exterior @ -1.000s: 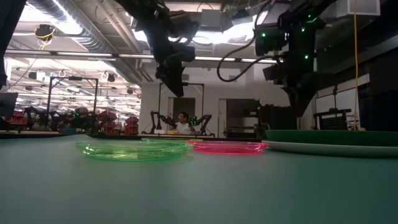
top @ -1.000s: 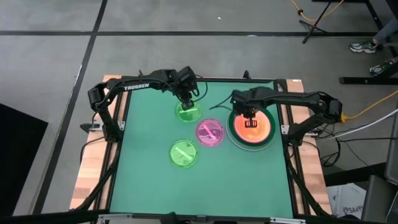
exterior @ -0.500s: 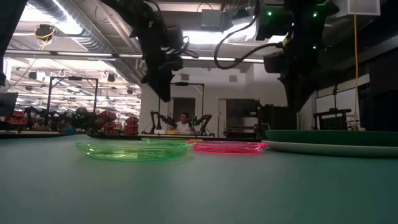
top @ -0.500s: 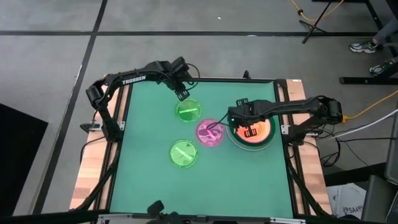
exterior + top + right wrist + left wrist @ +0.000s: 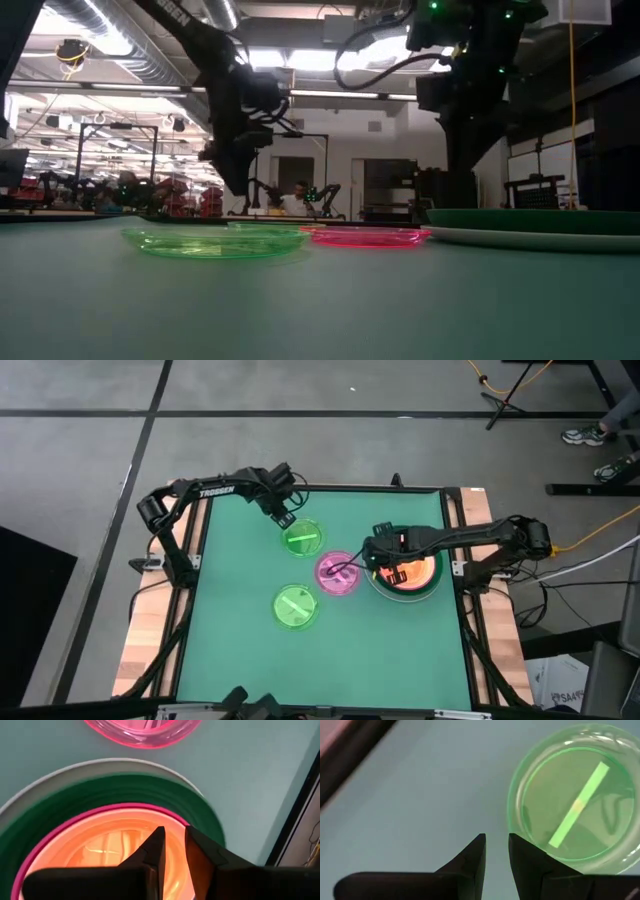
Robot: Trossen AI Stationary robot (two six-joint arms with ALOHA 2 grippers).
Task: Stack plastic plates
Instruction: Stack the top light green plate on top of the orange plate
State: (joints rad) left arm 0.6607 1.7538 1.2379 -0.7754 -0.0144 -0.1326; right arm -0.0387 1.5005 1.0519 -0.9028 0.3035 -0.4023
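Note:
Three small translucent plates lie flat on the green mat: a lime one (image 5: 302,538) at the far middle, a pink one (image 5: 338,573) and a second lime one (image 5: 295,606) nearer. At the right stands a stack (image 5: 405,571): an orange plate on pink, dark green and pale plates. My left gripper (image 5: 283,516) hovers off the far lime plate's far-left rim (image 5: 575,805), fingers shut with only a slit between them (image 5: 496,845). My right gripper (image 5: 376,563) hangs over the stack's left part, above the orange plate (image 5: 115,850), fingers likewise shut (image 5: 175,837); the pink small plate (image 5: 145,730) lies just ahead.
The mat (image 5: 240,650) has bare room along its near and left sides. Wooden table edges and the arm frame (image 5: 165,550) border it. In the low view the plates sit low: lime (image 5: 215,243), pink (image 5: 365,237), stack (image 5: 535,228). A person sits far behind (image 5: 293,200).
My left gripper has drawn back from above the far lime plate toward the table's far-left and dropped a little. My right gripper has moved left across the stack, from over the orange plate's centre toward the pink small plate. The plates have stayed put.

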